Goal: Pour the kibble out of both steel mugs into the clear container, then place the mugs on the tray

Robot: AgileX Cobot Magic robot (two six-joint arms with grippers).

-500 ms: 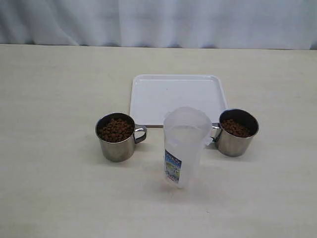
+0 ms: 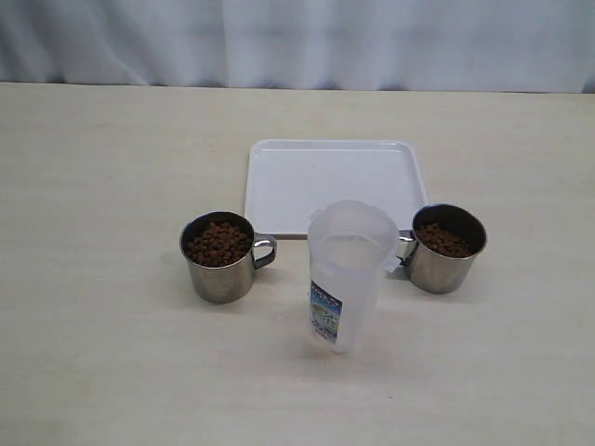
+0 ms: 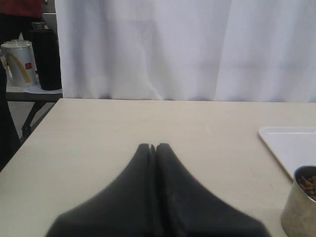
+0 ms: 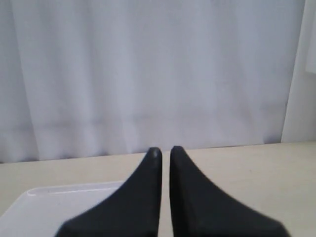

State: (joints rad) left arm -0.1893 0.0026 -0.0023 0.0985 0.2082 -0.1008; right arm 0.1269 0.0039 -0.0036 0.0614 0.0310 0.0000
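We see a pale table [image 2: 93,372] carrying four things, all resting directly on its top. A white tray [image 2: 307,177] lies flat toward the far side, and nearer to us the container [image 2: 346,279] stands upright, its rim overlapping the tray's near edge in the exterior view. The left mug [image 2: 218,281] stands apart from the container with its handle turned toward it, while the right mug [image 2: 444,271] stands near the tray's near right corner.
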